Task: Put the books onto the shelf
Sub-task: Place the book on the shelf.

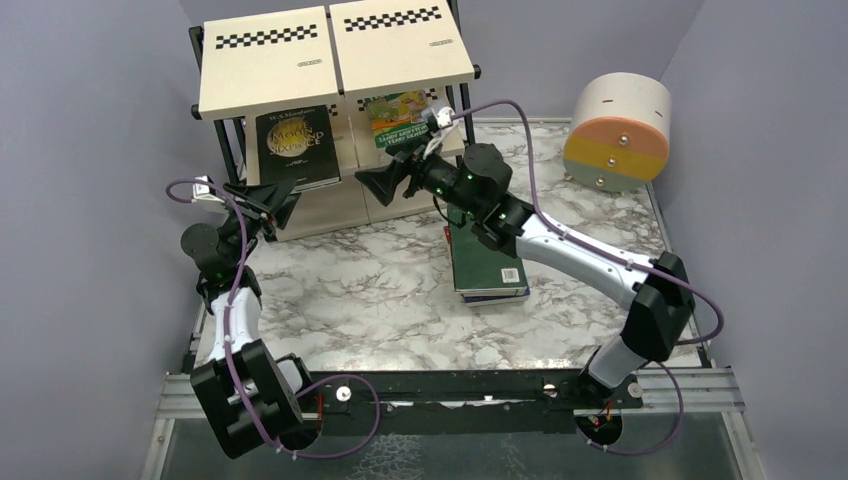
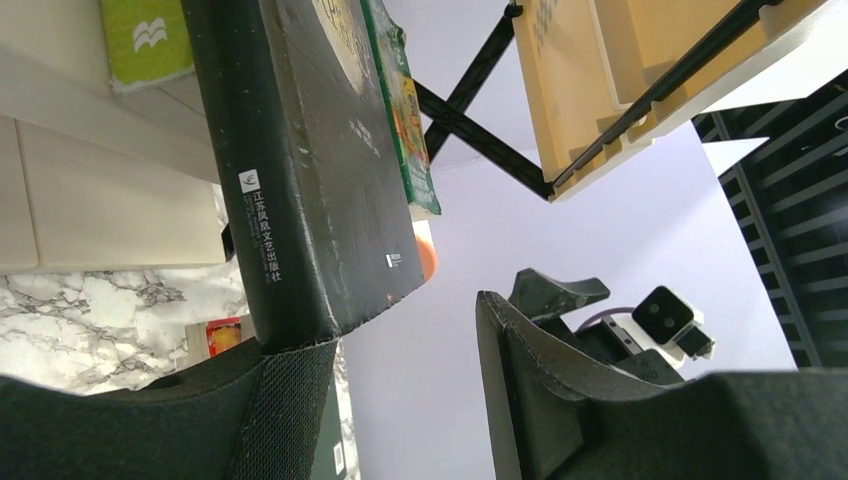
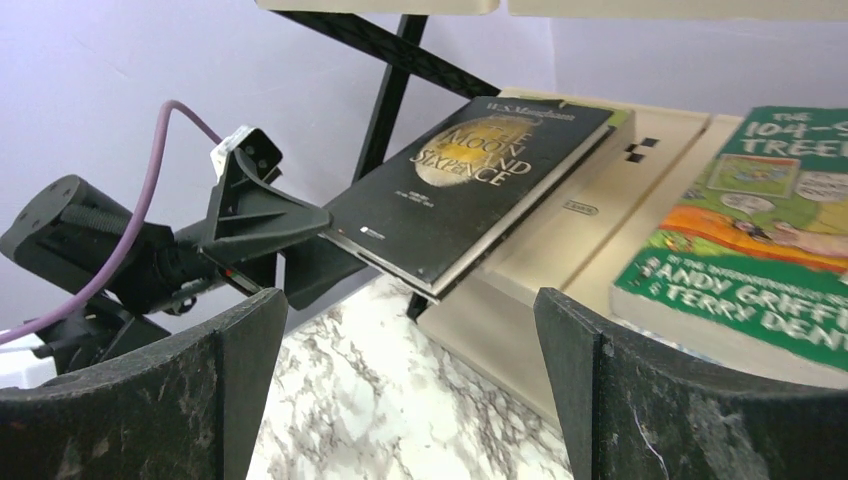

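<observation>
The left end effector (image 1: 272,205), left of centre in the overhead view, is parted, not clamped. One finger (image 2: 290,400) touches the lower corner of the black book (image 1: 297,148) with the gold title; the other stands clear of it. That book lies on the shelf (image 1: 262,70), upper left, on the board below the top one, its near edge overhanging. The right end effector (image 1: 383,182), at centre, is spread wide and empty. A green-and-orange book (image 1: 403,118) lies on the same board to the right. A stack of books (image 1: 488,270) sits on the marble tabletop (image 1: 350,290), partly under the right arm.
</observation>
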Robot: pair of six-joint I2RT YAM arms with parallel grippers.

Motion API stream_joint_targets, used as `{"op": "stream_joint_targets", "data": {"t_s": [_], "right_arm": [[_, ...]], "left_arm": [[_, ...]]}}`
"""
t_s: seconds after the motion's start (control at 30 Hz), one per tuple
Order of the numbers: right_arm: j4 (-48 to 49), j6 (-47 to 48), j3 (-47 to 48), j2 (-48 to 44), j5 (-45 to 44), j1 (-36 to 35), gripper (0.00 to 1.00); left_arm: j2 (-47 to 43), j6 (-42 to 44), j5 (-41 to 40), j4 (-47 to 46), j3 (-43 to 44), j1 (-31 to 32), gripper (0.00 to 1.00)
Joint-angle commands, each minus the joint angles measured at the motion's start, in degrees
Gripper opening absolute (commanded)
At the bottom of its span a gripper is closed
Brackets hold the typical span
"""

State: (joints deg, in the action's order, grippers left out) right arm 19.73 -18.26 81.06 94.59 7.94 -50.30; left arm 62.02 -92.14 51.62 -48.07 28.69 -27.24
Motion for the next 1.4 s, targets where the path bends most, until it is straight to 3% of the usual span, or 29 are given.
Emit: {"op": "stream_joint_targets", "data": {"t_s": [0.0,0.4,1.37], "right_arm": [[0.4,2.4,-6.1,-6.7,-5.4,-0.4,0.93],[-1.4,2.9,-15.1,-14.3,-11.4,-0.4,0.93],[-1.9,2.5,-16.2,-14.1,-11.7,1.0,0.93]], "left_arm": [[-0.2,2.7,1.5,-0.5,0.0,0.3,0.45],[0.6,5.5,4.0,3.0,-0.7,0.3,0.45],[-2.4,4.2,5.6,3.3,3.3,2.4,0.45]]}}
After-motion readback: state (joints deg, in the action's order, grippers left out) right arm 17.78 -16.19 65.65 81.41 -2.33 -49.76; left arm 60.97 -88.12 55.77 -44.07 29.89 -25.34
